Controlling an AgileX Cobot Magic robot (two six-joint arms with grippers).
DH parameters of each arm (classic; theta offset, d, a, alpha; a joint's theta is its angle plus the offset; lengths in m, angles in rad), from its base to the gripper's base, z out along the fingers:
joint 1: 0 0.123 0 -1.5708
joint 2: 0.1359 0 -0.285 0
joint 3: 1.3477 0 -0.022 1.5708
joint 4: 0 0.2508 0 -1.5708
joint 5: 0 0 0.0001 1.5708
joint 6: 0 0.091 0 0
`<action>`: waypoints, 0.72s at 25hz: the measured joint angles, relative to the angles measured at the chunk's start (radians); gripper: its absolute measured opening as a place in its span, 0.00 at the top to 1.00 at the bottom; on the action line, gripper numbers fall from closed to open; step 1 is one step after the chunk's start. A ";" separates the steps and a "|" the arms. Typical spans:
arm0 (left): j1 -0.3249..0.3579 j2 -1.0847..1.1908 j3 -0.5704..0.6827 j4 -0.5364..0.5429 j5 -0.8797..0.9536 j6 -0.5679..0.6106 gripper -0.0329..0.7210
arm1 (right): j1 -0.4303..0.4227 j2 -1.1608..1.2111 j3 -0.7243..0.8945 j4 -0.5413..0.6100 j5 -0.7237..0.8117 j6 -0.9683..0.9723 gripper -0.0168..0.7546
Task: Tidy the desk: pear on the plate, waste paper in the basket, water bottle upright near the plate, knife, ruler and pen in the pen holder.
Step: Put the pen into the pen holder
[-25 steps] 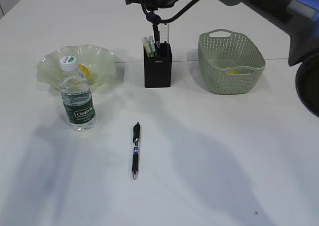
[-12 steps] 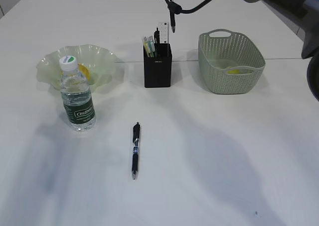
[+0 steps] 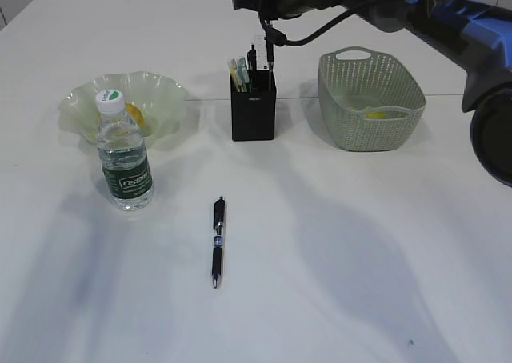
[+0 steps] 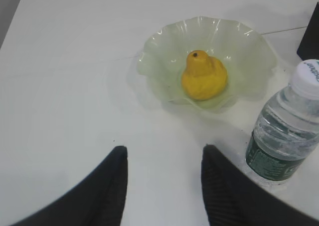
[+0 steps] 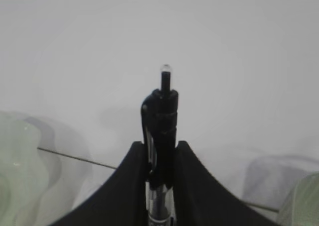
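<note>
My right gripper (image 3: pixel 269 17) (image 5: pixel 160 145) is shut on a black pen (image 3: pixel 270 49) (image 5: pixel 162 111), which hangs upright with its lower end at the rim of the black pen holder (image 3: pixel 254 107). The clear ruler (image 3: pixel 259 53) and a pale green item stand in the holder. A second pen (image 3: pixel 218 241) lies on the desk (image 3: pixel 360 243). The yellow pear (image 4: pixel 203 77) sits in the ruffled green plate (image 4: pixel 234 42) (image 3: pixel 160 91). The water bottle (image 3: pixel 125 157) (image 4: pixel 285 136) stands upright in front of the plate. My left gripper (image 4: pixel 163 149) is open over bare desk, short of the plate.
The sage-green basket (image 3: pixel 372 99) stands right of the pen holder with a yellow scrap (image 3: pixel 376 114) inside. The right arm (image 3: pixel 432 19) reaches in from the upper right, above the basket.
My right gripper carried the pen to the right and up, then came down and slightly left toward the pen holder. Nothing else has moved.
</note>
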 joint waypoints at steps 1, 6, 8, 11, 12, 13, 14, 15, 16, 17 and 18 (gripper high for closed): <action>0.000 0.000 0.000 0.000 -0.001 0.000 0.50 | 0.000 0.000 0.000 0.003 -0.020 0.000 0.83; 0.000 0.000 0.000 0.000 -0.007 0.000 0.50 | 0.000 0.002 0.000 0.016 -0.072 0.000 0.83; 0.000 0.000 0.000 0.000 -0.007 0.000 0.50 | 0.000 0.004 -0.002 0.020 -0.084 0.000 0.83; 0.000 0.000 0.000 0.000 -0.007 0.000 0.50 | 0.000 0.021 -0.002 0.022 -0.090 0.000 0.83; 0.000 0.000 0.000 0.000 -0.007 0.000 0.50 | 0.000 0.025 -0.002 0.022 -0.090 0.000 0.83; 0.000 0.000 0.000 0.000 -0.007 0.000 0.50 | 0.000 0.032 -0.002 0.022 -0.090 0.000 0.83; 0.000 0.000 0.000 0.000 -0.007 0.000 0.50 | 0.000 0.038 -0.002 0.022 -0.090 0.000 0.83; 0.000 0.000 0.000 0.000 -0.007 0.000 0.50 | 0.000 0.042 -0.002 0.022 -0.090 0.000 0.83; 0.000 0.000 0.000 0.000 -0.007 0.000 0.50 | 0.000 0.047 -0.002 0.022 -0.090 0.000 0.83; 0.000 0.000 0.000 0.000 -0.007 0.000 0.50 | 0.000 0.049 -0.002 0.022 -0.091 0.000 0.83; 0.000 0.000 0.000 0.000 -0.007 0.000 0.50 | 0.000 0.054 -0.002 0.022 -0.093 0.000 0.83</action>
